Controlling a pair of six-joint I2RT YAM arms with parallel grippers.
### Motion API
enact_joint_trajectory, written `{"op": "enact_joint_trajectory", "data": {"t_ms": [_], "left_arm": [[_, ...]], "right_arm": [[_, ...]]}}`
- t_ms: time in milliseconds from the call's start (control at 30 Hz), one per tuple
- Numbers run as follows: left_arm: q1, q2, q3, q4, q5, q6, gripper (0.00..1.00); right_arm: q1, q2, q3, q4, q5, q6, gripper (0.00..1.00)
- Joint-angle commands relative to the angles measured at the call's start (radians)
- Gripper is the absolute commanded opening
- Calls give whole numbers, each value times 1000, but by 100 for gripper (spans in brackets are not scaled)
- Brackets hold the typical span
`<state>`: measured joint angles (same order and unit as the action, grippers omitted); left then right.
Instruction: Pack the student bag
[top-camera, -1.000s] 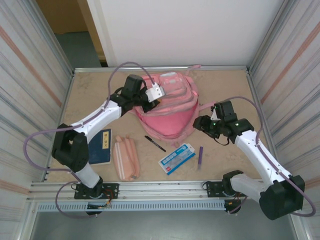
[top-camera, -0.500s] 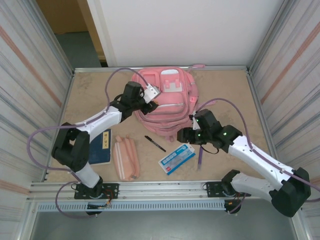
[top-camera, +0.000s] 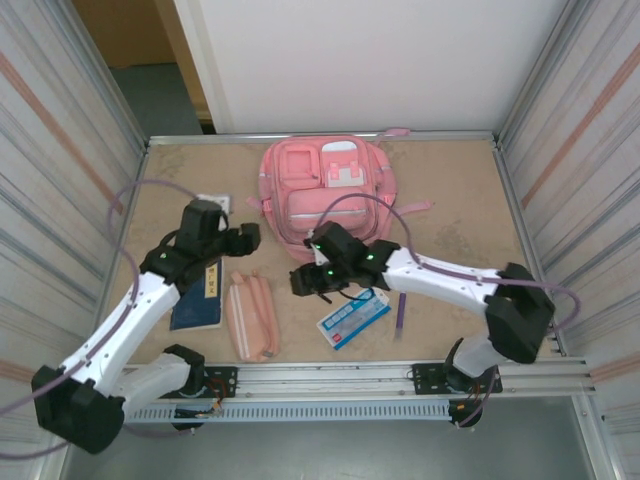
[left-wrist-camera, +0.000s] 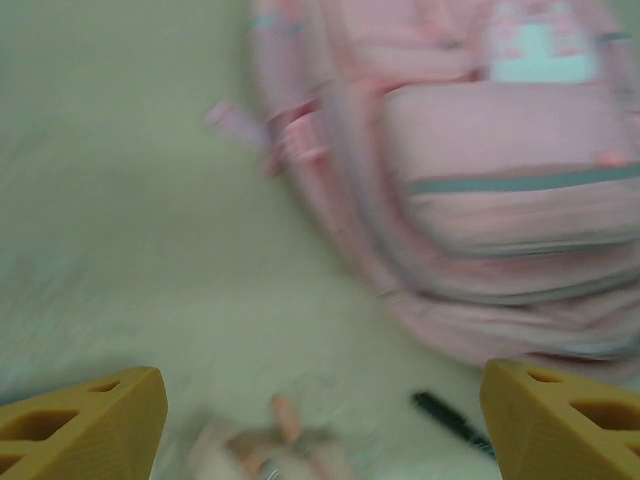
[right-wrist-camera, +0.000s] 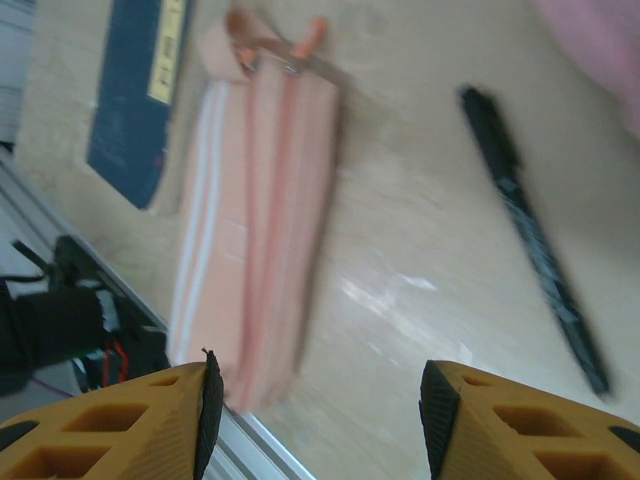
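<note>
The pale beige tabletop (top-camera: 460, 220) carries everything. The large pink fabric student bag (top-camera: 325, 195) lies flat at the far middle of it, front zip pockets and pale patches facing up. It is soft and blurred in the left wrist view (left-wrist-camera: 480, 180).

The left gripper (top-camera: 245, 237) hangs to the left of the bag. Its yellow fingers stand wide apart with nothing between them (left-wrist-camera: 320, 420). The right gripper (top-camera: 305, 283) sits just in front of the bag's near edge, its claw also parted and empty (right-wrist-camera: 315, 410).

A dark blue rectangular book (top-camera: 200, 300) lies near the left front. Beside it lies a salmon-pink elongated fabric pencil case (right-wrist-camera: 260, 220), then a flat blue-and-white packet (top-camera: 353, 316). A slim black pen (right-wrist-camera: 530, 235) lies between case and packet, and a short purple pen (top-camera: 402, 312) lies right of the packet.
</note>
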<state>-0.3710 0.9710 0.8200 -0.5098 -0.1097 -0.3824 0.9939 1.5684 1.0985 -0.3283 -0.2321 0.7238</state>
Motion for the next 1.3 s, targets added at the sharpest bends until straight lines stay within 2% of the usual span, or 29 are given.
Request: {"op": "enact_joint_trajectory", "data": {"t_ms": [0, 100, 200, 300, 400, 567, 633, 700, 867, 1000, 1067, 1200, 1267], "left_arm": [[45, -66, -111, -114, -131, -231, 81], [78, -75, -184, -64, -135, -239, 82], [157, 0, -233, -15, -64, -260, 82], [175, 104, -284, 105, 9, -271, 75], [175, 228, -243, 106, -26, -261, 69], [170, 418, -157, 109, 10, -181, 65], [171, 501, -115, 78, 2, -179, 49], [169, 560, -82, 61, 15, -173, 38], [165, 603, -16, 78, 89, -185, 39], [164, 657, 57, 110, 235, -225, 44], [165, 632, 65, 103, 292, -260, 46], [185, 447, 61, 2, 263, -300, 56], [196, 354, 72, -74, 193, -277, 61]], "right_arm": [[32, 120, 104, 120, 9, 99, 56], [51, 216, 170, 164, 12, 159, 56], [68, 270, 211, 181, 6, 163, 56], [72, 303, 228, 160, 4, 154, 56], [63, 323, 230, 136, -11, 139, 56], [36, 324, 214, 112, -19, 131, 55], [25, 318, 204, 114, -22, 137, 55], [17, 313, 197, 120, -28, 140, 55], [-20, 320, 201, 122, -77, 139, 55], [-76, 349, 232, 124, -183, 113, 55], [-97, 380, 270, 108, -226, 96, 54], [-106, 440, 352, 85, -258, 74, 53], [-103, 493, 417, 69, -275, 70, 49]]}}
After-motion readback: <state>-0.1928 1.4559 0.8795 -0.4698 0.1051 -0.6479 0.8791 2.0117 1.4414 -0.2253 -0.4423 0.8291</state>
